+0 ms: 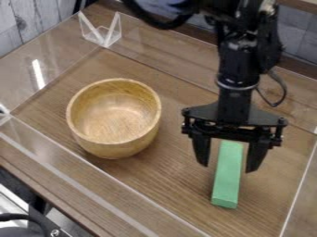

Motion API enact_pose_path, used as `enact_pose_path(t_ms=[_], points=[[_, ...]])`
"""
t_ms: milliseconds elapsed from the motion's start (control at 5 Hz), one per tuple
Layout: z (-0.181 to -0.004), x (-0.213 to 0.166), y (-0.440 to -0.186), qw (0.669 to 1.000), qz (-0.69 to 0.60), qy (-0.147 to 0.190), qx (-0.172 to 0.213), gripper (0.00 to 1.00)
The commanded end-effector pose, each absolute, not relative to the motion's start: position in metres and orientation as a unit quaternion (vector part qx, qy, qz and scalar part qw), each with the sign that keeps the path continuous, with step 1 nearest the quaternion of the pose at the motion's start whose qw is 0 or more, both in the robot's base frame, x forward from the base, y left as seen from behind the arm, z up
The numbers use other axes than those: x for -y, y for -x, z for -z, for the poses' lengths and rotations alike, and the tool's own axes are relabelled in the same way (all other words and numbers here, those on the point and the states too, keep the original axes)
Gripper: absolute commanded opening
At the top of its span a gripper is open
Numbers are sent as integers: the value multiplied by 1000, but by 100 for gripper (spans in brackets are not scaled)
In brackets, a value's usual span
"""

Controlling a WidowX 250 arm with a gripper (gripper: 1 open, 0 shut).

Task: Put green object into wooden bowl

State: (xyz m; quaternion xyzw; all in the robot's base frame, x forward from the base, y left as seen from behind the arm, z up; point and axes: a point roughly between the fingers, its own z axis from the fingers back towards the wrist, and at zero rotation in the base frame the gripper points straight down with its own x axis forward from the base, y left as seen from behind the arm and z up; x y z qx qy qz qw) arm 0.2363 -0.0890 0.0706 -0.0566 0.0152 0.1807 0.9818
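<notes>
And here is the hand (232, 137), wide open over the green object (227, 175), its two black fingers spread well apart; nothing is gripped between them, and the far end of the green object shows in the gap. The arm (242, 56), dark and bulky, comes in from the far edge of the surface (155, 190) and points down towards the near part; one finger sits to the left of the bar in the view, the other to the right; whether either one touches the bar or the wood, I cannot tell from this angle.

The green object itself lies flat on the surface, towards the near right corner, its long side running roughly from the far edge to the near edge, with a slight slant; its near end is in full view, bright against the brown wood.

Over to the left, the wooden bowl (114, 118) stands upright, nearer the left edge of the surface than the bar is, well apart from the bar; its mouth faces up, the pale inside is in plain sight, and nothing lies in it; the green object is outside it, off to the right and a little nearer the near edge.

Up by the far left corner, a small clear thing with pale edges (102, 31) stands on the surface; too small to say what it is; down at the near left corner, beyond the surface's edge, dark cables (25, 218) curl in the view.
</notes>
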Motion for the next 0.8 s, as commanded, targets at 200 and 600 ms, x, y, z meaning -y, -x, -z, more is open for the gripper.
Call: enact_pose_path(t_ms=[200, 600], points=[[-79, 95, -238, 978, -193, 75, 38, 100], [-71, 100, -245, 980, -173, 75, 65, 100]])
